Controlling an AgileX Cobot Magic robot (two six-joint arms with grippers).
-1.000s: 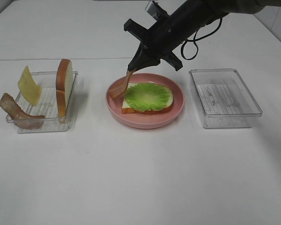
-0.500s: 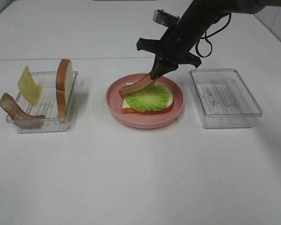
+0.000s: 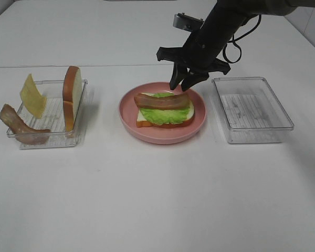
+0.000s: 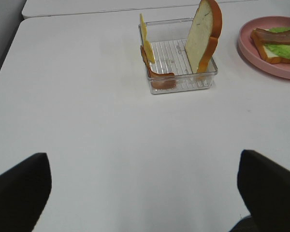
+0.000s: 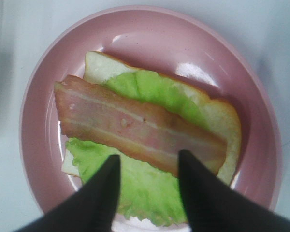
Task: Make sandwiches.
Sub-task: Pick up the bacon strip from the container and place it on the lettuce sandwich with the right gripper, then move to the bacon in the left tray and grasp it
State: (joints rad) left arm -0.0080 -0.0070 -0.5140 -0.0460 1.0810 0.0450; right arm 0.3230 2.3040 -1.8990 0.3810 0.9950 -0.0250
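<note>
Mostly, bacon strip [image 5: 125,121] and lettuce leaf [image 5: 145,89] hide the bread slice [image 5: 99,65].

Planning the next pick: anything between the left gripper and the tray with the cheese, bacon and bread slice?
Nothing visible. In the left wrist view only bare table lies between the open left gripper and the tray. Between tray and pink plate is bare table; the right gripper hovers open over the plate's far rim.

White tabletop [image 3: 147,210] w/ seam [image 3: 68,66] nr far edge.
</note>
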